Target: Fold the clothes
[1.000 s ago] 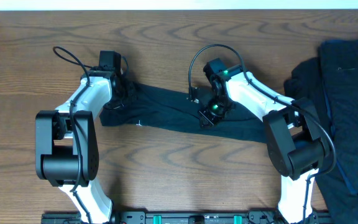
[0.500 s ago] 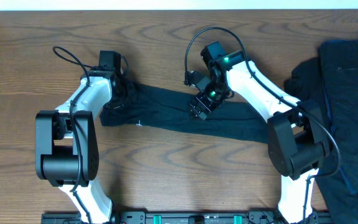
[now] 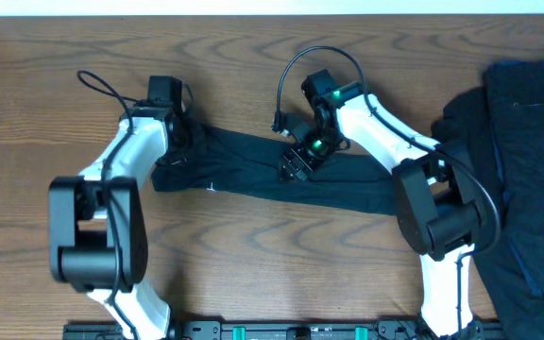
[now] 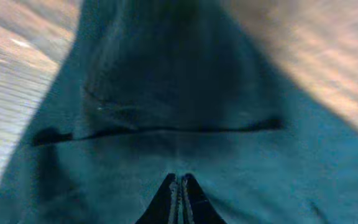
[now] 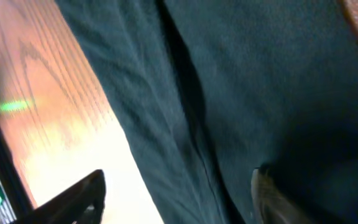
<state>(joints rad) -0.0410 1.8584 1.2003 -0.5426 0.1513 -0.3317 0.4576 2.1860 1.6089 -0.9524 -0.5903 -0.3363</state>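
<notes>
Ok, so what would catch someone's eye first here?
A dark garment pulled into a long band across the middle of the wooden table, the left gripper shut over its left end. The right gripper hangs open over its middle, and a heap of dark clothes fills the right edge.

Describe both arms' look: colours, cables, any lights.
Both arms match: white link shells, black joint housings. The left arm has a black cable looping by its wrist; the right arm has a similar cable loop plus green lights. End effector fingers are black.
</notes>
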